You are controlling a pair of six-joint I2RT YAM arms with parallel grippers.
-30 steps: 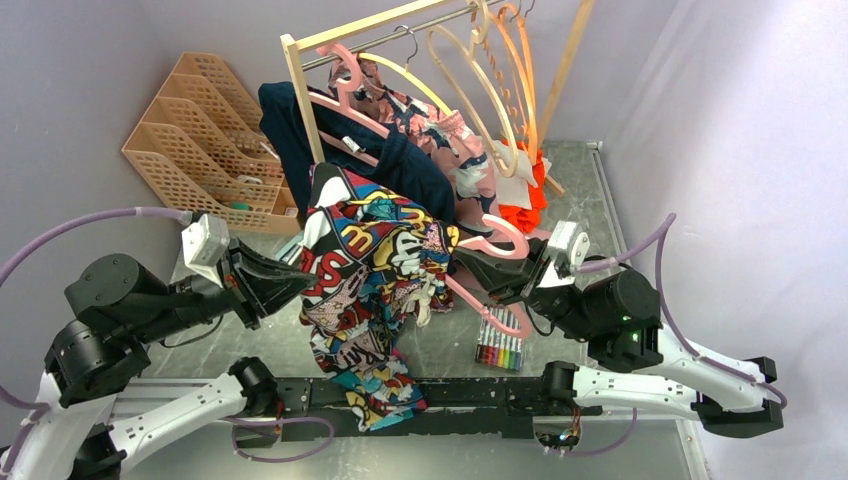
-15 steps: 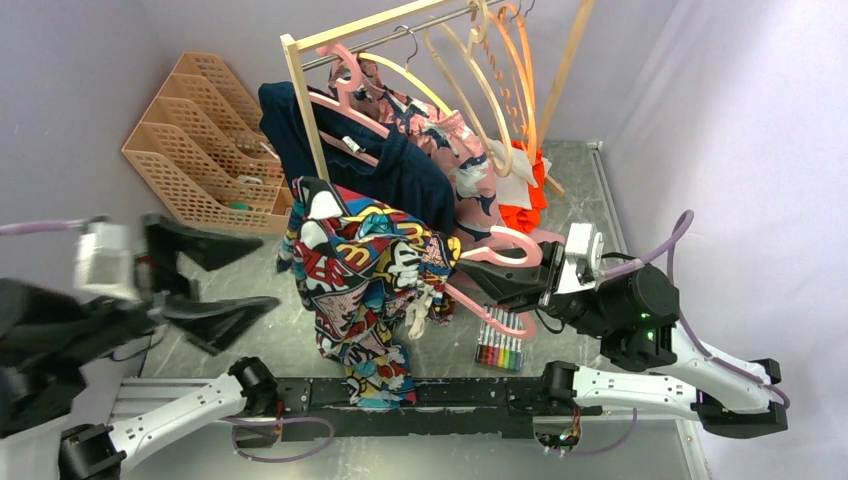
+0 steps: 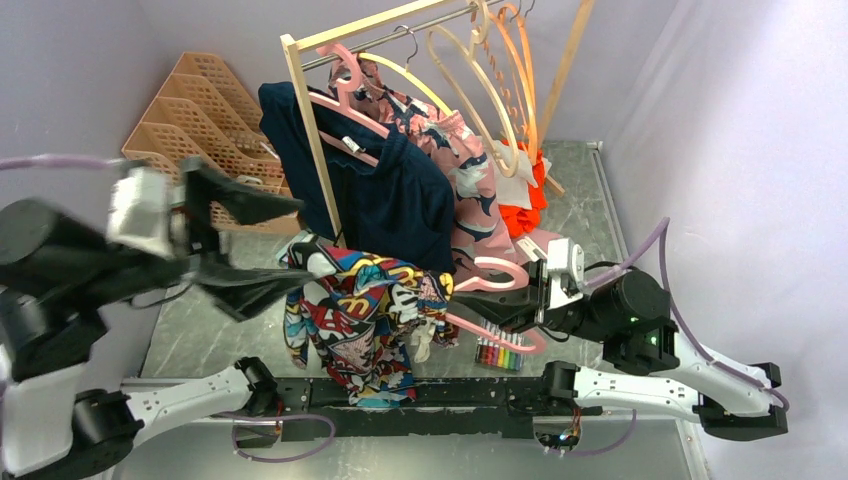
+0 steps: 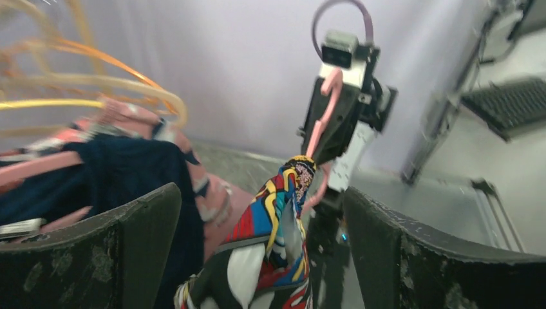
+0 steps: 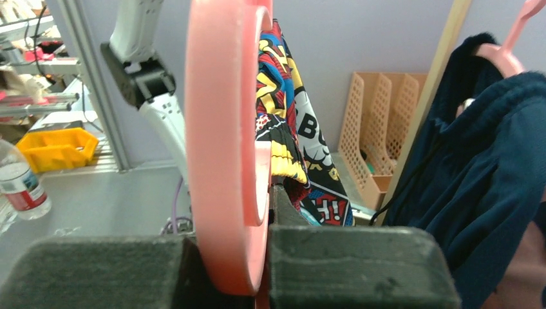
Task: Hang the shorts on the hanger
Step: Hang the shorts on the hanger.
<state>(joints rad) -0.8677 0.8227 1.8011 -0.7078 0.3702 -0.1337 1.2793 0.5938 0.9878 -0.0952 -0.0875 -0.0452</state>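
Shorts (image 3: 355, 310) are released: the left claw (image 3: 300, 242), clamped on them a second ago, is now spread wide and drawn back. They hang draped over the hanger (image 3: 495, 268), which is pinched in the right claw (image 3: 470, 290). Draping is judged only partly done. Contents of the rack (image 3: 185, 110) can be made out.

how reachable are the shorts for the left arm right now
Probably yes: the left tool is open right beside the shorts, which hang from the pink hanger, and nothing seems to stand between them.
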